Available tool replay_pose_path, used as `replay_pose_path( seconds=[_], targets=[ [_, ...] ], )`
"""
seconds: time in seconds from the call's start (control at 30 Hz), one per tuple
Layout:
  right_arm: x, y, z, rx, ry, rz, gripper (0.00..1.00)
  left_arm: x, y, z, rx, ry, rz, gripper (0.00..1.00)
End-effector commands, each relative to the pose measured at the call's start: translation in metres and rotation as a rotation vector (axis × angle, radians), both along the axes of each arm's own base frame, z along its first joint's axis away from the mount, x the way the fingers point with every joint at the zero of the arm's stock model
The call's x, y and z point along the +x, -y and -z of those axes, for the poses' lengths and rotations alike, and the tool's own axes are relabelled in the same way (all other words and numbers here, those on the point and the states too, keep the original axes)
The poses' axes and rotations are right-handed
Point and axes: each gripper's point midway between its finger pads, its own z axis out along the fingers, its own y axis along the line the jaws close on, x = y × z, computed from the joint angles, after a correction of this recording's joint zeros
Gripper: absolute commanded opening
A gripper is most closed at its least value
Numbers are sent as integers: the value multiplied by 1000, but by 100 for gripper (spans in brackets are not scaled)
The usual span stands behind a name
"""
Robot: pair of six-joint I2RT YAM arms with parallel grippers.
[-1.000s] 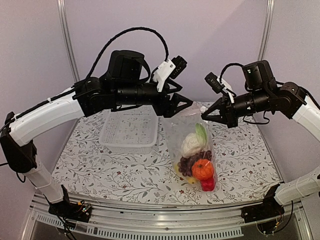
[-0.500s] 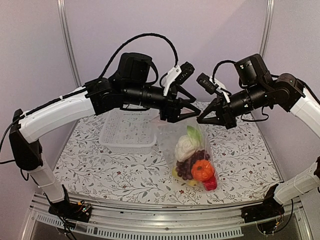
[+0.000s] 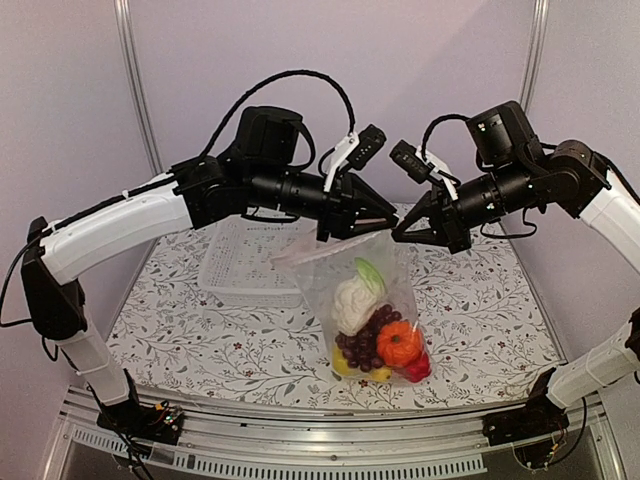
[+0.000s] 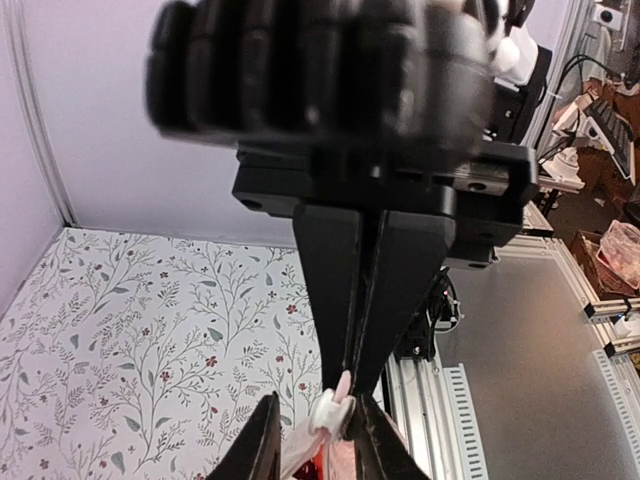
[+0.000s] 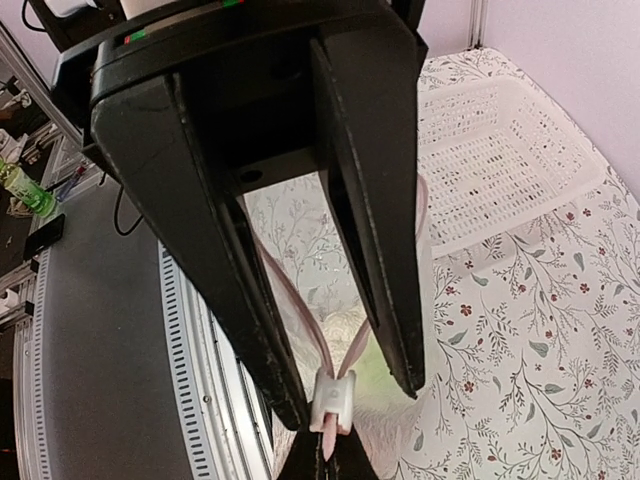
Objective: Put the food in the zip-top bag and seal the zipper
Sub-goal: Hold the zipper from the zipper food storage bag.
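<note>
Pinches the mouth of the clear bag [image 3: 318,285] in the right gripper, jaws shut on the pink zipper [image 5: 352,350]. Straddles the white slider [image 5: 333,402] with the left gripper, jaws spread wider than the slider; cannot tell whether either pad touches it. Has the two grippers tip to tip, well above the counter [image 3: 200,340]. Lets the bag hang below both grippers, slanting down toward the near edge. Holds the food at the bag's bottom, well below the grippers: cauliflower [image 3: 350,300], grapes [image 3: 362,340], orange fruit [image 3: 398,343], red pepper [image 3: 418,368], a yellow piece [image 3: 343,366]. Shows a white perforated basket [image 3: 250,265] on the counter, below the left gripper and out to its left. Works over a white cloth printed with grey leafy sprigs and small dark flowers. Stands between pale lilac walls [image 3: 430,60] with metal posts [image 3: 133,90], a ribbed aluminium rail [image 3: 300,445] by the arms' bases. Past the rail in the left wrist view, a grey bench [image 4: 530,370] with cluttered gear.
</note>
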Motion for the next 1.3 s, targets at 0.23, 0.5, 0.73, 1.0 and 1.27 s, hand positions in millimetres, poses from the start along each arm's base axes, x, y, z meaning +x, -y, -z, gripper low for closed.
replay_pose_path(
  seconds=[0.23, 0.5, 0.73, 1.0, 1.27],
  targets=[
    [6, -3, -27, 75, 72, 30, 0, 8, -7, 21, 23, -89, 19, 22],
    [7, -3, -24, 70, 68, 38, 0, 9, -1, 23, 16, -100, 37, 19],
    [9, -5, -22, 69, 70, 37, 0, 9, 3, 26, 16, -118, 49, 19],
    [10, -5, -18, 54, 68, 37, 0, 9, 2, 26, 12, -125, 47, 18],
    [11, -4, -16, 43, 71, 40, 0, 11, 2, 22, -11, -155, 57, 16]
  ],
)
